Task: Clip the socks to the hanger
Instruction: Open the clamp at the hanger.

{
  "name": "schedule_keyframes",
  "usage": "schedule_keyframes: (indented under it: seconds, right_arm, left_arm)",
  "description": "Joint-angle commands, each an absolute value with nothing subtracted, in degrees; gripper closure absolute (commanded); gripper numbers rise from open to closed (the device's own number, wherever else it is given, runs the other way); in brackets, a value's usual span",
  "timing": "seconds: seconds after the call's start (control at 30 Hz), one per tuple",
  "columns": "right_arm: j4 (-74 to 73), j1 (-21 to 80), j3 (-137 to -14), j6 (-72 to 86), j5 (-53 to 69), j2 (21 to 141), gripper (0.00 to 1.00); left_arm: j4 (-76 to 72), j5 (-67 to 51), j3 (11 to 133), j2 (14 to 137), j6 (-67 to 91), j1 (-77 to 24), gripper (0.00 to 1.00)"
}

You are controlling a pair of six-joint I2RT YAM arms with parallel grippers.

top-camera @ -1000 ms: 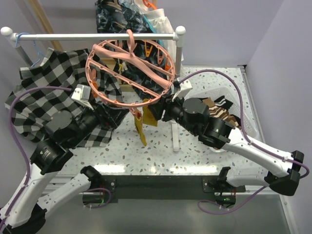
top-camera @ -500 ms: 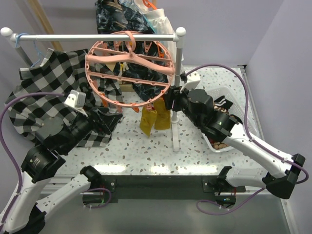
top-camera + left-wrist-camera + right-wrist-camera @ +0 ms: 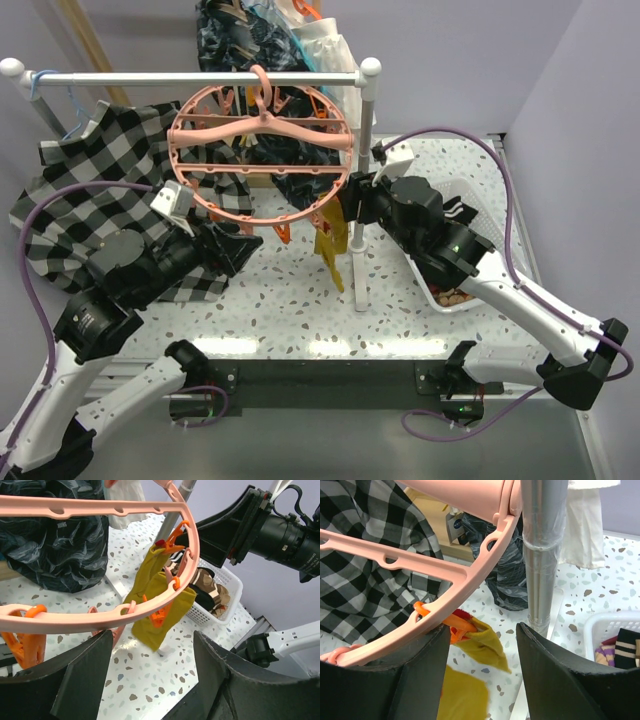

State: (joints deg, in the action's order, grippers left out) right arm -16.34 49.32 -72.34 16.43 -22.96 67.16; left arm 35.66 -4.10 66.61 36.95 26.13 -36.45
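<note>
The round salmon-pink hanger (image 3: pixel 260 150) hangs by its hook from the white rail (image 3: pixel 150 75). Two mustard yellow socks (image 3: pixel 332 247) dangle from orange clips on its near right rim. In the left wrist view the same socks (image 3: pixel 156 600) hang under the ring (image 3: pixel 100 505), well ahead of my open, empty left gripper (image 3: pixel 150 680). My right gripper (image 3: pixel 482 675) is open just behind an orange clip (image 3: pixel 454 625) that pinches a mustard sock (image 3: pixel 487 644); its left finger (image 3: pixel 415 680) sits against the ring. More socks (image 3: pixel 625 647) lie in the white basket (image 3: pixel 205 614).
A big black-and-white checkered shirt (image 3: pixel 100 170) hangs from the rail at the left. The rail's grey upright pole (image 3: pixel 542 555) stands right beside my right gripper. A dark plastic bag (image 3: pixel 60 545) and white cloth sit behind the hanger.
The hanger ring has swung from a tilt to face up more evenly. The mustard socks drifted right. My right gripper moved farther out and a little to the right; my left arm shifted slightly.
</note>
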Motion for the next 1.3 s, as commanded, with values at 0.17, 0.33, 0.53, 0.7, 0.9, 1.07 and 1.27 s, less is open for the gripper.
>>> schedule_keyframes:
  seconds: [0.17, 0.33, 0.53, 0.7, 0.9, 1.07, 1.27]
  right_arm:
    - [-14.5, 49.4, -75.5, 15.7, -21.4, 67.5, 0.41]
    - [-14.6, 49.4, -76.1, 16.2, -20.0, 68.4, 0.41]
    - [-14.3, 49.4, -76.5, 16.7, -19.0, 68.8, 0.4]
    - [-14.3, 49.4, -76.4, 17.0, -18.6, 68.6, 0.4]
    - [-14.0, 49.4, -75.9, 17.6, -17.8, 68.6, 0.4]
    - [-14.1, 49.4, -75.9, 17.8, -17.4, 68.7, 0.4]
    - [-14.1, 49.4, -75.8, 17.9, -17.4, 68.8, 0.4]
  left_arm:
    - [35.8, -9.8, 68.2, 37.8, 27.9, -36.5, 0.35]
    - [35.2, -12.0, 67.8, 39.2, 30.1, -36.4, 0.37]
    - [32.3, -11.1, 67.1, 40.7, 32.3, -36.5, 0.38]
    - [32.6, -8.2, 67.8, 42.2, 32.6, -36.5, 0.36]
    - [31.6, -4.4, 65.8, 42.1, 32.2, -36.5, 0.32]
    - [28.7, -2.4, 63.7, 41.6, 32.2, -36.5, 0.32]
    - [24.2, -1.0, 61.1, 40.7, 31.9, -36.6, 0.31]
